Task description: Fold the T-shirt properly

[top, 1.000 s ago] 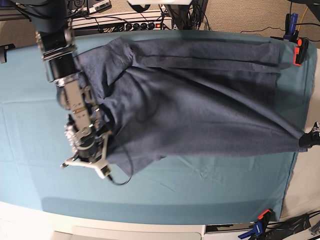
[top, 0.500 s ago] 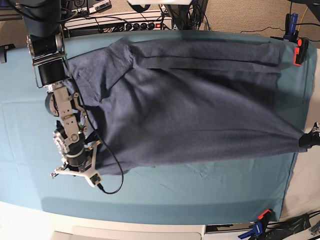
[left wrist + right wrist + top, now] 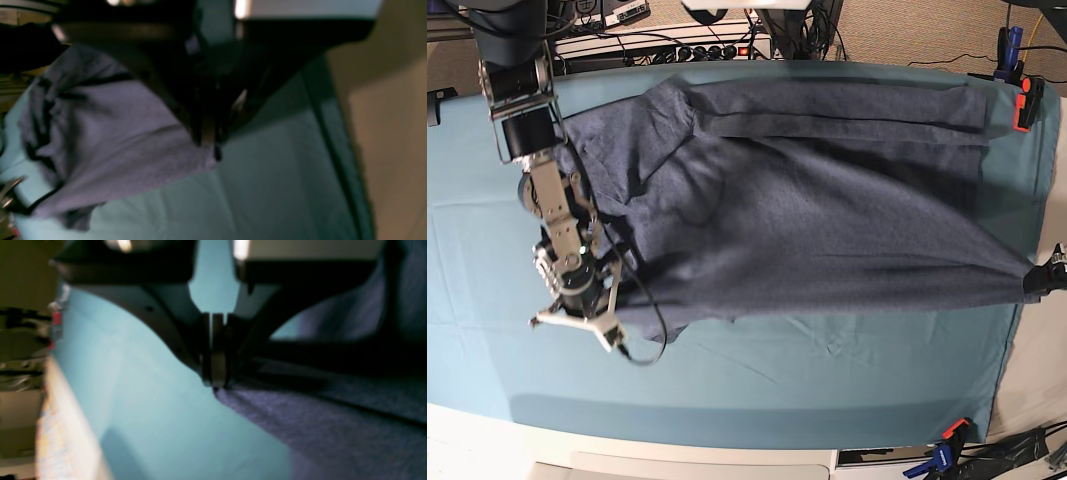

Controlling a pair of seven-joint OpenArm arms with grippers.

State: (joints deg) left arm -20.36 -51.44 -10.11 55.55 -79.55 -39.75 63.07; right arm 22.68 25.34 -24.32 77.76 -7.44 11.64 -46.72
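The blue-grey T-shirt (image 3: 807,200) lies stretched across the teal table cloth (image 3: 827,370), plain side up, with no lettering showing. My right gripper (image 3: 602,305) is at the shirt's lower left corner; in the right wrist view it (image 3: 213,383) is shut on the shirt's edge (image 3: 300,426). My left gripper (image 3: 1039,280) is at the table's right edge. In the left wrist view it (image 3: 208,141) is shut on a corner of the shirt (image 3: 110,143), which hangs taut from it. The fabric runs in long folds between the two grippers.
An orange clamp (image 3: 1027,100) grips the cloth at the back right corner and another clamp (image 3: 947,437) at the front right. A power strip with cables (image 3: 677,45) lies behind the table. The table's pale front edge (image 3: 677,465) runs along the bottom.
My right gripper shifted a little outward with the shirt corner, then drew back up a little. The shirt's lower edge has spread the same way. The left gripper has stayed put.
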